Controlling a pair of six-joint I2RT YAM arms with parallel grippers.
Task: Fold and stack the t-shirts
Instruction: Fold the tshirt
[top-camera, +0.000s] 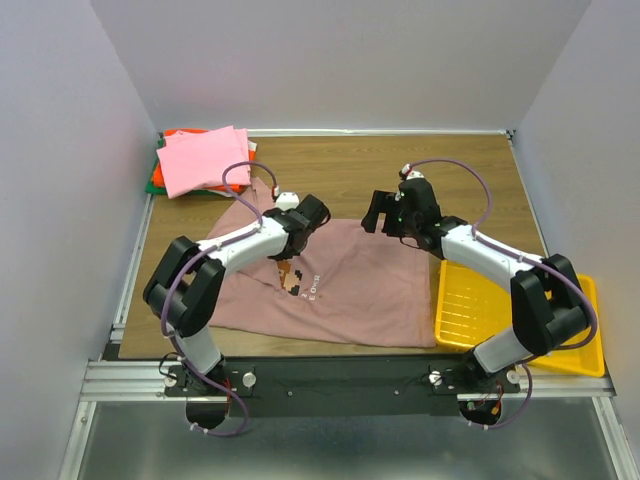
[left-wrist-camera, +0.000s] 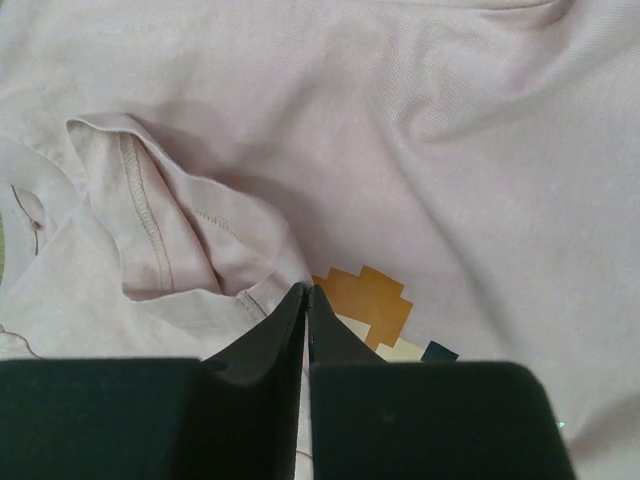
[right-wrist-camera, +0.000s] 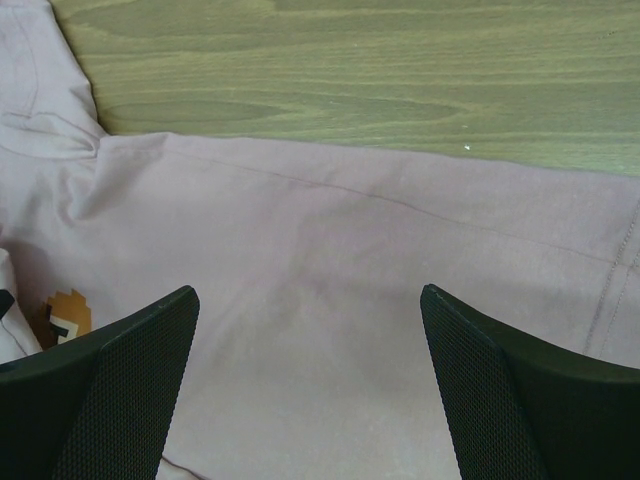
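Wooden table (top-camera: 400, 170) boxed in by plain white walls, and the mauve shirt (top-camera: 350, 285) is lying across the middle of it, print (top-camera: 297, 280) facing up. It's mostly flat but rumpled around the collar. The finished pile (top-camera: 200, 160) sits in the back left corner with bright pink on top and orange-red and green peeking out underneath. There's a yellow tray (top-camera: 470, 310) at the near right, its edge touching the shirt's hem.

I'd say this is early in folding the mauve one. The near sleeve is already folded over.

The left claw (top-camera: 310, 215) is down at the collar area with its fingers pressed together. A crease of fabric runs right up to the tips, but I can't tell if any cloth is actually pinched in there. The right claw (top-camera: 375, 215) is spread wide over the shirt's far edge and holds nothing.

My guess for the next move: the right one needs to drop and pinch that far edge. Both then need a proper grip so the fold comes over evenly instead of bunching.
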